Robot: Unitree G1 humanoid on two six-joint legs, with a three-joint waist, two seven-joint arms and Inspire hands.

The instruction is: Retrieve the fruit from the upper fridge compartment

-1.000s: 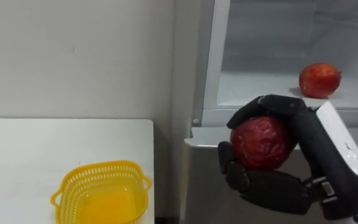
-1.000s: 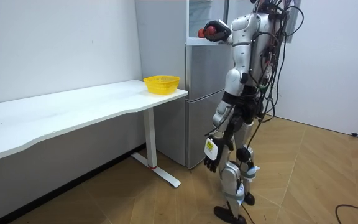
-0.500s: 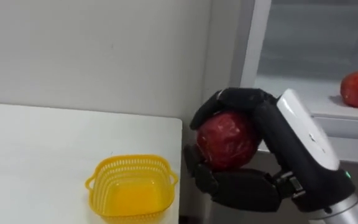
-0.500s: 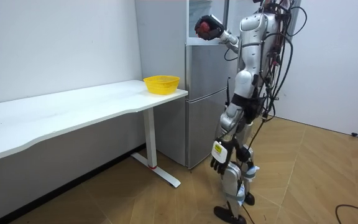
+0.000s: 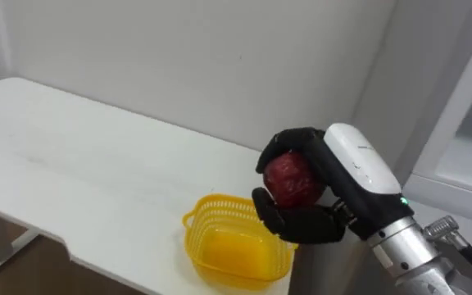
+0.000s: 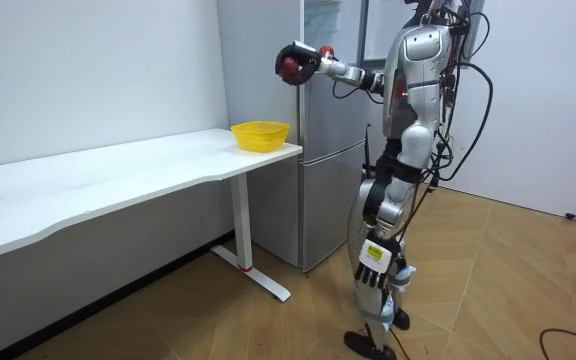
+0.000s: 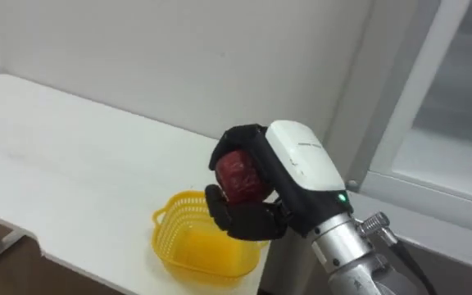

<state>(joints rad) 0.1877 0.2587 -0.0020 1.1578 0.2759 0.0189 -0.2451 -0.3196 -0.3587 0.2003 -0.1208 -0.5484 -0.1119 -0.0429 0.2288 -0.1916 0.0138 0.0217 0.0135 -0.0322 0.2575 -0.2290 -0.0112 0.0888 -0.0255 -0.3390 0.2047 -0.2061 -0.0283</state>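
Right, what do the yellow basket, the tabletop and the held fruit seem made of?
Yellow basket: likely moulded plastic, glossy, with mesh walls. Tabletop: smooth matt white board, probably laminate. Red fruit in the right hand: dull, mottled skin; real or plastic, unclear.

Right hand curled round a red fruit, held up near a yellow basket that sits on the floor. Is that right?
Not quite. The yellow basket sits on the end of the white table, not on the floor, as the room view shows. The rest holds: the right hand is curled round the red fruit, held up near the basket.
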